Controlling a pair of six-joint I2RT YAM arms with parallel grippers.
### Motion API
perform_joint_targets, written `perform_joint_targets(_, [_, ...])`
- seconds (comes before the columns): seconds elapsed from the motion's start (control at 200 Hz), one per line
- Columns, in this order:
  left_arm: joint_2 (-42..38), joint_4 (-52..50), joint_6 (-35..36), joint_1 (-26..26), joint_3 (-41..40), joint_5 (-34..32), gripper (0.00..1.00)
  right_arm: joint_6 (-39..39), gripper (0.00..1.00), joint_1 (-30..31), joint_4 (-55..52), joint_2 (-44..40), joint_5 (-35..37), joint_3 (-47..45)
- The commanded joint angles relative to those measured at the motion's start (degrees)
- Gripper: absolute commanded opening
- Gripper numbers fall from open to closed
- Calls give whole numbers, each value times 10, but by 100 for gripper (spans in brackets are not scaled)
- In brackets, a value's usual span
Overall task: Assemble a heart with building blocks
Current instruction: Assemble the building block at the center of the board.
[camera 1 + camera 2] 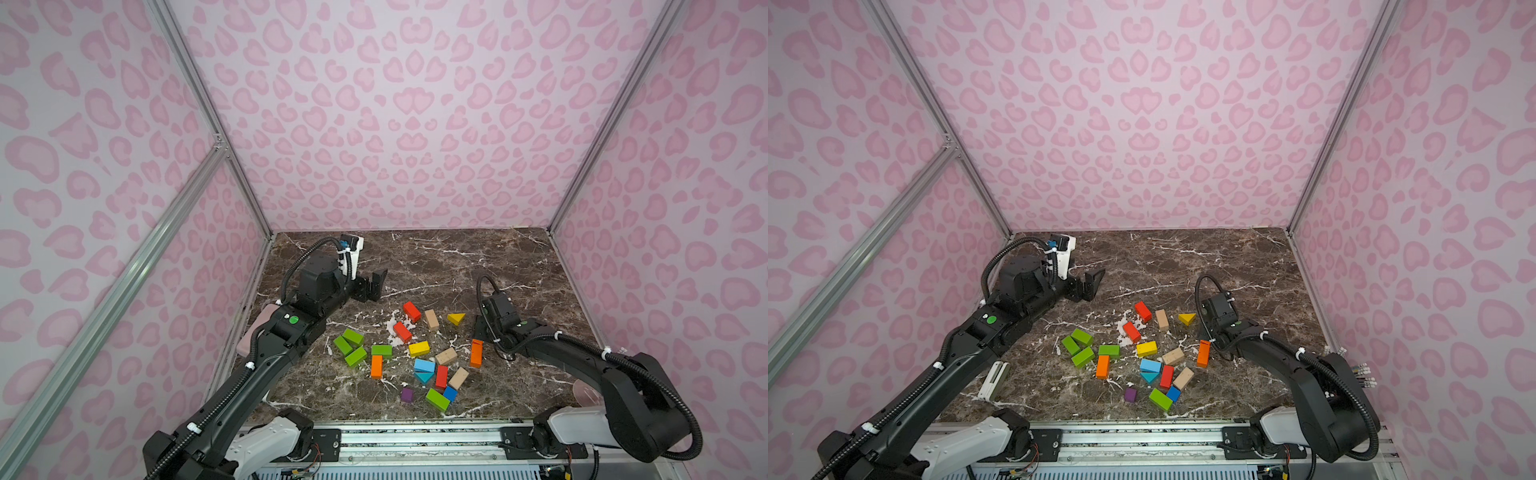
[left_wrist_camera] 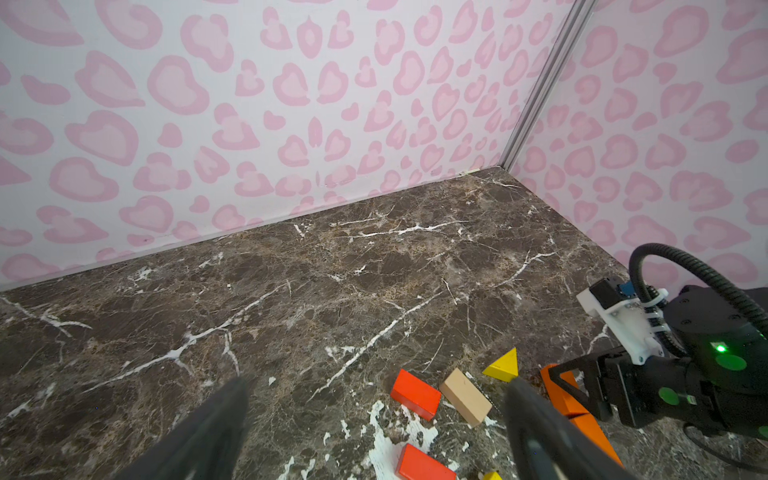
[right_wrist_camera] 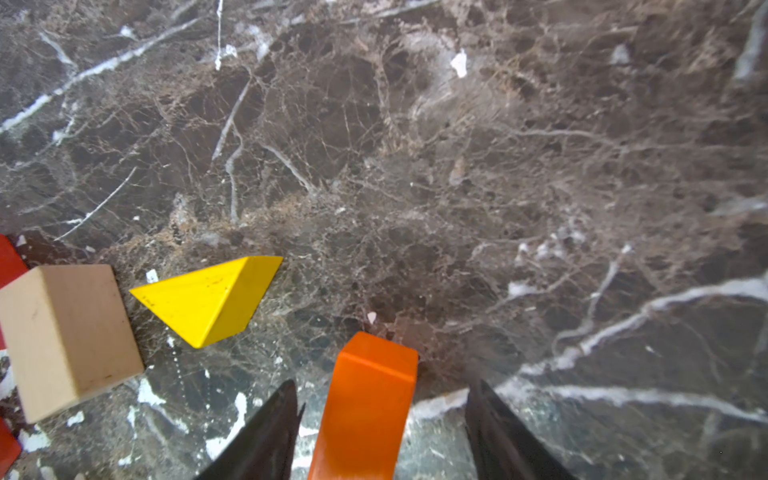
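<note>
The orange brick (image 3: 365,415) near the yellow prism (image 3: 208,303) is straddled, not yet gripped, by the half-open right end effector (image 3: 384,388).

Soft, even light keeps the pink walls (image 1: 415,124) bright and the dark worktop (image 1: 457,266) dimmer; the blocks (image 1: 419,348) cast only faint shadows. In both top views the wide lens splays the rails (image 1: 194,83) toward the corners. Both wrist views blur close up: the fingers (image 3: 266,440) are soft dark wedges, and the right wrist view is hazy.
</note>
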Motion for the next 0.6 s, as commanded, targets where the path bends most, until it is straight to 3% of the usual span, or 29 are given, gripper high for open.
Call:
perform_joint_targets(0.0, [-2, 11, -2, 1, -1, 5, 98, 17, 62, 0, 14, 3, -9, -3])
perform_joint_targets(0.595, [0, 9, -3, 1, -1, 9, 98, 51, 41, 1, 40, 15, -9, -4])
